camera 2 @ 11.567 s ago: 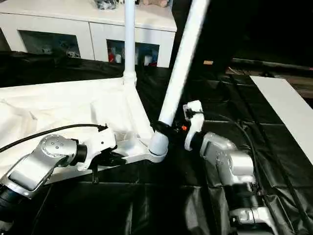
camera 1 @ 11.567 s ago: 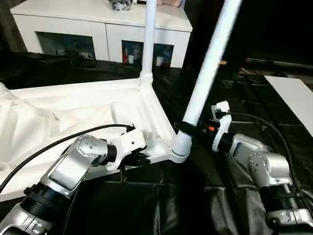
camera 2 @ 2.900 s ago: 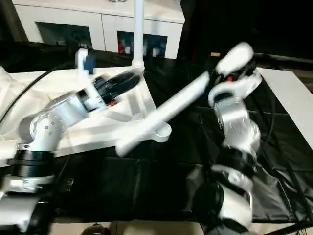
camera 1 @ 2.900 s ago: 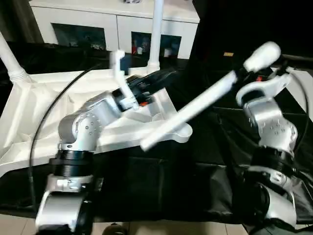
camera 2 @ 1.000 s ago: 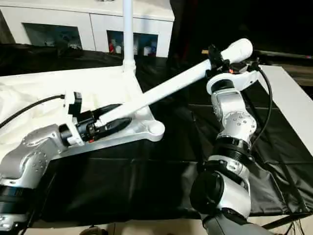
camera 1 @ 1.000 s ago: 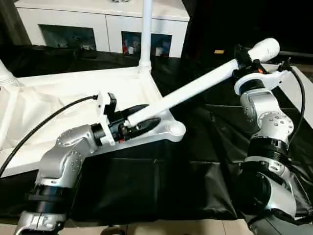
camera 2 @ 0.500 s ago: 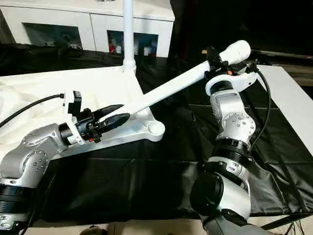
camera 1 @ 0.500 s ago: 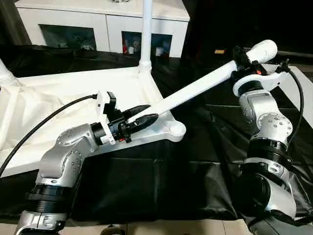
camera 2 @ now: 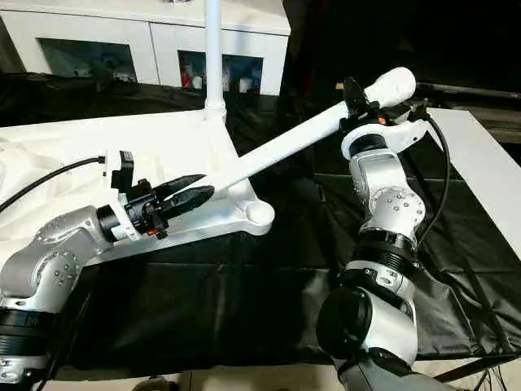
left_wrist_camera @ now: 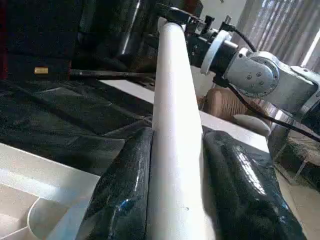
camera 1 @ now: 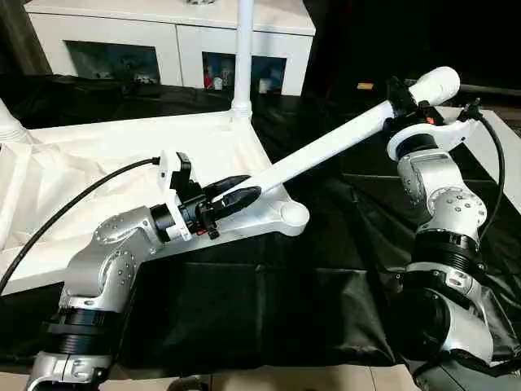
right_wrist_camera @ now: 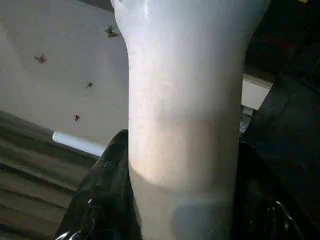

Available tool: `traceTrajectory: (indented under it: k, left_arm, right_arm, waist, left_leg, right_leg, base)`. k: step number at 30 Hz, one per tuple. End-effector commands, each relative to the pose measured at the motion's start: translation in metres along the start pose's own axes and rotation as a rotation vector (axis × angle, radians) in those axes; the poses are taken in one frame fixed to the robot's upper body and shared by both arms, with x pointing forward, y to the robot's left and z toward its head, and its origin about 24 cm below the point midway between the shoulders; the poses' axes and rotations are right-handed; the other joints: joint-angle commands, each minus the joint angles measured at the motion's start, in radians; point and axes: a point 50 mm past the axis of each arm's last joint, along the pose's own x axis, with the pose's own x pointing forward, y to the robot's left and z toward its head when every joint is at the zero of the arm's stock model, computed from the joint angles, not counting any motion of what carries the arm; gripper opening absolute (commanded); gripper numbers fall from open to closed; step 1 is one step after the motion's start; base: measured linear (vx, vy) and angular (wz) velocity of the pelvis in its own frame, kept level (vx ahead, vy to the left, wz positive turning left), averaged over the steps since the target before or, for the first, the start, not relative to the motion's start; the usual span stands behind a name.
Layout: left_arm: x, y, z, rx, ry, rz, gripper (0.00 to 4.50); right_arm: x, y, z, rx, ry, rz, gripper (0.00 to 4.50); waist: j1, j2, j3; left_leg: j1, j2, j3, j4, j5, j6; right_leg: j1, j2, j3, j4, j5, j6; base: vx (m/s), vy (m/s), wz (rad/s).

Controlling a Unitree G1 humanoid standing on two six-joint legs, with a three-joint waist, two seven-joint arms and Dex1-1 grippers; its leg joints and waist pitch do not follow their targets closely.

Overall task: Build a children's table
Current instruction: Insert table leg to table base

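Note:
The children's tabletop (camera 1: 122, 155) lies upside down on the black sheet, ribbed side up. One leg (camera 1: 242, 57) stands upright in its far corner socket, and another leg (camera 1: 10, 126) rises at the far left. A loose leg (camera 1: 326, 147) slants across the near right corner. My left gripper (camera 1: 240, 195) is shut on its narrow end, with a black finger (left_wrist_camera: 125, 195) pressed on each side. My right gripper (camera 1: 399, 91) is shut on the same leg just below its thick end (camera 1: 435, 81); in the right wrist view a finger (right_wrist_camera: 105, 200) hugs the leg (right_wrist_camera: 185, 100). The near corner socket (camera 1: 291, 216) stands empty below the leg.
A white cabinet (camera 1: 171, 41) with dark glass doors stands at the back. A flat white board (camera 2: 480, 163) lies at the far right. The black sheet (camera 1: 269, 301) covers the surface in front. A black cable (camera 1: 73, 220) arcs over the tabletop to my left wrist.
My left gripper's fingers have come together on the narrow end of the slanted leg. The leg and my right gripper have moved up and sideways.

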Motion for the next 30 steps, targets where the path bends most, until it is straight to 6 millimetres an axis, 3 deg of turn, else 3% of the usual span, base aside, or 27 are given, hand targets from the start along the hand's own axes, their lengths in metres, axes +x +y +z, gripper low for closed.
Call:
traceTrajectory:
  k: [1, 6, 7, 8, 13, 19, 20, 22, 25, 28, 30]
  left_arm:
    - [0.0062, -0.0078, 0.0027, -0.001, -0.015, -0.042, 1.41]
    - [0.0053, -0.0039, -0.0011, -0.003, 0.021, -0.002, 1.41]
    - [0.0051, -0.0041, -0.0015, -0.006, 0.024, -0.004, 1.97]
    - [0.0047, -0.0041, -0.0023, -0.008, 0.03, -0.004, 2.11]
    - [0.0051, -0.0043, -0.0037, 0.01, 0.045, 0.001, 2.47]
    - [0.0053, -0.0041, -0.0017, 0.034, 0.045, 0.007, 2.58]
    - [0.0051, -0.0034, -0.0014, 0.032, 0.043, 0.01, 2.58]
    - [0.0051, -0.003, -0.0009, 0.029, 0.04, 0.01, 2.15]
    - [0.0053, -0.0025, 0.0011, 0.023, 0.022, 0.012, 2.15]
    - [0.0056, -0.0028, 0.0019, 0.017, 0.017, 0.003, 1.69]
    - [0.0057, -0.0032, 0.0017, 0.013, 0.015, -0.001, 1.76]
  right_arm:
    - [0.0005, 0.0013, 0.0034, 0.0, -0.019, 0.001, 1.84]
    - [0.0008, 0.0015, 0.0027, 0.004, -0.018, 0.001, 1.84]
    - [0.0008, 0.0015, 0.0026, 0.005, -0.018, 0.001, 1.84]
    - [0.0008, 0.0015, 0.0024, 0.005, -0.018, 0.001, 1.84]
    - [0.0008, 0.0015, 0.0021, 0.006, -0.019, 0.001, 1.84]
    - [0.0004, 0.001, 0.0023, 0.004, -0.018, 0.0, 1.84]
    - [0.0004, 0.0009, 0.0023, 0.004, -0.019, 0.0, 1.84]
    - [0.0006, 0.0009, 0.0022, 0.004, -0.019, -0.001, 1.84]
    - [0.0007, 0.001, 0.002, 0.003, -0.018, -0.001, 1.84]
    - [0.0012, 0.0012, 0.002, 0.003, -0.018, 0.0, 1.84]
    - [0.0014, 0.0013, 0.002, 0.003, -0.018, 0.001, 1.84]
  waist:
    - [0.002, 0.005, -0.075]
    - [0.003, 0.005, -0.075]
    - [0.002, 0.005, -0.075]
    - [0.003, 0.006, -0.075]
    - [0.002, 0.007, -0.075]
    - [0.002, 0.007, -0.076]
    - [0.002, 0.005, -0.075]
    - [0.002, 0.007, -0.076]
    - [0.002, 0.006, -0.076]
    - [0.003, 0.006, -0.076]
    - [0.003, 0.006, -0.076]
  left_leg:
    - [0.024, 0.018, -0.005, -0.064, -0.144, -0.031]
    - [0.024, 0.019, -0.006, -0.064, -0.141, -0.028]
    - [0.022, 0.017, -0.006, -0.063, -0.138, -0.028]
    - [0.023, 0.017, -0.005, -0.063, -0.138, -0.029]
    - [0.024, 0.018, -0.006, -0.063, -0.139, -0.029]
    - [0.024, 0.017, -0.006, -0.063, -0.139, -0.03]
    - [0.023, 0.017, -0.006, -0.063, -0.14, -0.03]
    - [0.023, 0.017, -0.006, -0.063, -0.136, -0.029]
    - [0.023, 0.017, -0.006, -0.062, -0.136, -0.027]
    - [0.023, 0.017, -0.006, -0.062, -0.132, -0.026]
    - [0.024, 0.017, -0.006, -0.063, -0.134, -0.025]
  right_leg:
    - [0.047, -0.053, 0.042, -0.07, -0.063, -0.13]
    - [0.048, -0.052, 0.042, -0.069, -0.052, -0.129]
    - [0.048, -0.052, 0.042, -0.069, -0.053, -0.129]
    - [0.048, -0.052, 0.043, -0.069, -0.054, -0.129]
    - [0.047, -0.052, 0.042, -0.069, -0.055, -0.127]
    - [0.048, -0.052, 0.042, -0.069, -0.047, -0.131]
    - [0.048, -0.052, 0.042, -0.069, -0.049, -0.131]
    - [0.048, -0.052, 0.042, -0.068, -0.045, -0.132]
    - [0.049, -0.052, 0.042, -0.068, -0.041, -0.133]
    - [0.048, -0.052, 0.042, -0.067, -0.037, -0.134]
    - [0.048, -0.051, 0.042, -0.068, -0.042, -0.134]
  base:
    - [0.0, 0.0, 0.0]
    - [0.0, 0.0, 0.0]
    - [0.0, 0.0, 0.0]
    - [0.0, 0.0, 0.0]
    - [0.0, 0.0, 0.0]
    - [0.0, 0.0, 0.0]
    - [0.0, 0.0, 0.0]
    - [0.0, 0.0, 0.0]
    - [0.0, 0.0, 0.0]
    - [0.0, 0.0, 0.0]
    - [0.0, 0.0, 0.0]
